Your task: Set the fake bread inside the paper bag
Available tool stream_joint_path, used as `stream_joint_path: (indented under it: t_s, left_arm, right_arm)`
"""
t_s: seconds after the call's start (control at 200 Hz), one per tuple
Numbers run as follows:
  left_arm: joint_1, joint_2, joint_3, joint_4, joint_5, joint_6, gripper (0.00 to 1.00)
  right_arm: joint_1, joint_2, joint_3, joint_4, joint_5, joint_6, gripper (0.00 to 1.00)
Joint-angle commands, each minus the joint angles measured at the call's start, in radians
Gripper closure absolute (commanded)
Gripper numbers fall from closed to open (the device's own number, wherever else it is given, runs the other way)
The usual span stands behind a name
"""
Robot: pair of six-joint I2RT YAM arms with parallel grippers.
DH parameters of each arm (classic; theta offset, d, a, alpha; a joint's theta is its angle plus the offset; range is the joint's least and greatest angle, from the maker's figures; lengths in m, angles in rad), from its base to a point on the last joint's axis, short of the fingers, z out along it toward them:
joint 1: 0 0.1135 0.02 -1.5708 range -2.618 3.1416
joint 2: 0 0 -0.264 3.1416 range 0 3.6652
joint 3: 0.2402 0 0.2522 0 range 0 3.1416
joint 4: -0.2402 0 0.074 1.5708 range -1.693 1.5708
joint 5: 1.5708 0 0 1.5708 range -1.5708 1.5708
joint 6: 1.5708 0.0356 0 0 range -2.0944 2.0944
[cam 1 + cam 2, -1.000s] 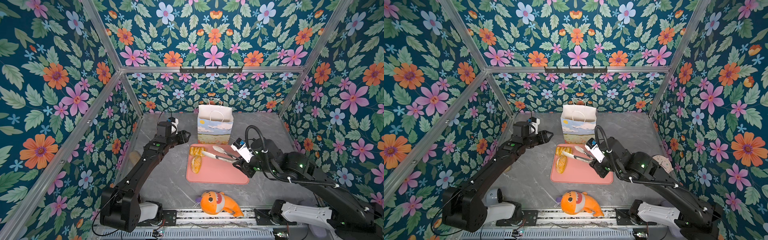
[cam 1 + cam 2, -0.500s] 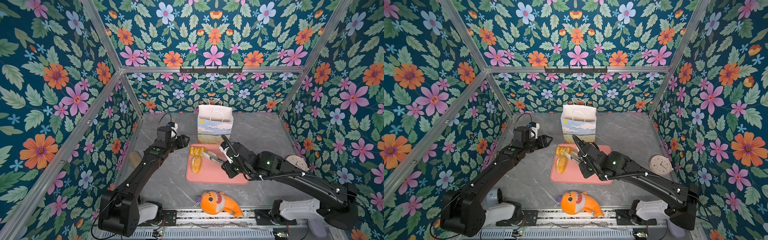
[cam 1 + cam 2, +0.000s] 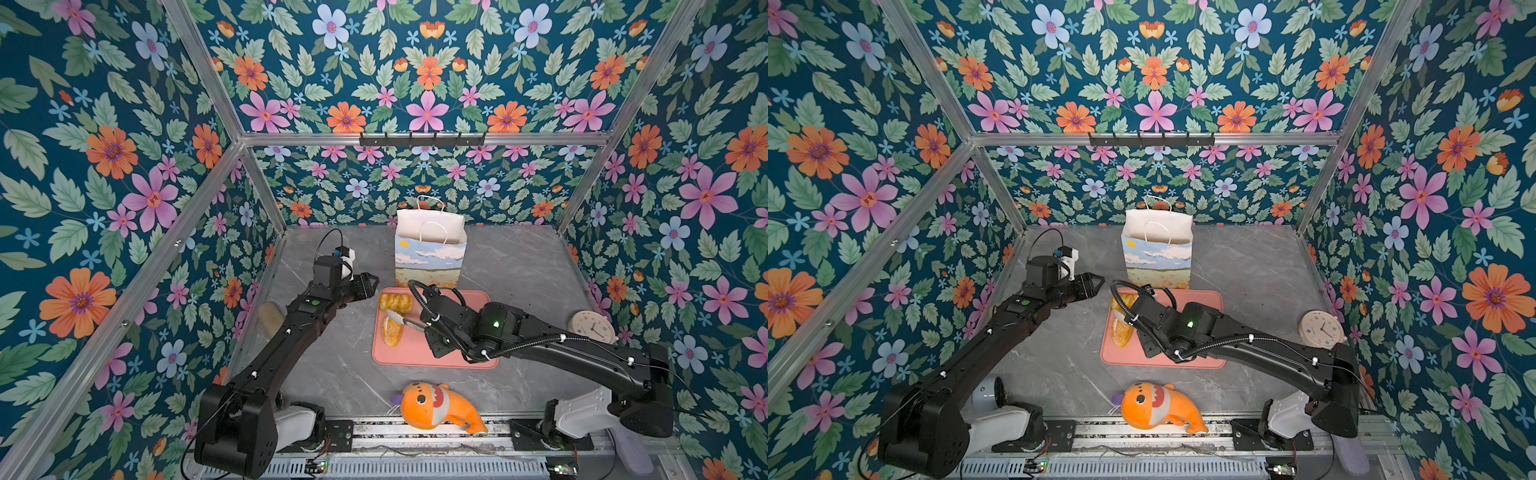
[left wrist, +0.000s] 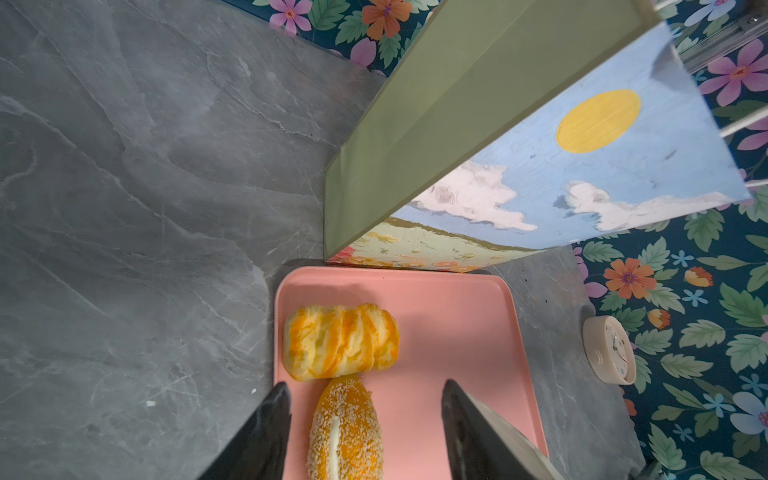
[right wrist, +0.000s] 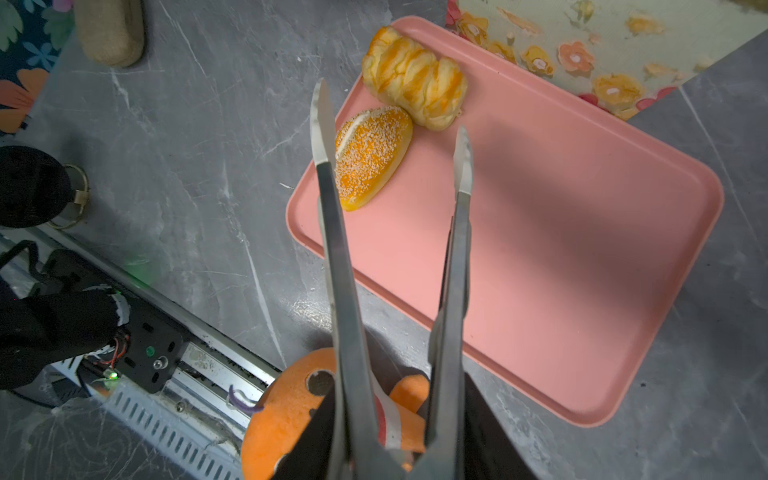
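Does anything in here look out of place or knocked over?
Nothing is spilled or damaged. The paper bag stands upright. One oddity: the orange plush fish lies at the front edge, seemingly partly over the metal rail. The right gripper holds metal tongs.

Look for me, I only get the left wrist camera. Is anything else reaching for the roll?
Observer: Yes. The right gripper holds metal tongs, their open tips over the roll, not pinching it.
Operator: Is the bag open on top?
Observer: Yes, the bag stands upright with its mouth open.
Operator: Any toys I can't see?
Observer: An orange fish lies in front of the tray.
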Motion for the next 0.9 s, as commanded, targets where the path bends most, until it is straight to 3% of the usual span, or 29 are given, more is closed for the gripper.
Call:
stream_joint_path:
  t_s: [0.0,0.29,0.645,0.895]
  left_arm:
    - [0.001,-0.011,-0.005,0.013,-0.034,0.014,0.41]
    - [0.002,-0.035,-0.024,-0.003,-0.116,0.017,0.4]
    - [0.013,-0.094,-0.077,-0.049,-0.364,-0.01,0.39]
    - [0.024,-0.142,-0.121,-0.04,-0.405,-0.006,0.38]
  right_arm:
    - [0.021,0.04,0.035,-0.043,0.075,0.084,0.6]
    - [0.084,0.176,0.167,-0.14,0.102,0.16,0.6]
    - [0.113,0.311,0.282,-0.199,0.097,0.205,0.59]
    - [0.129,0.391,0.372,-0.267,0.123,0.232,0.59]
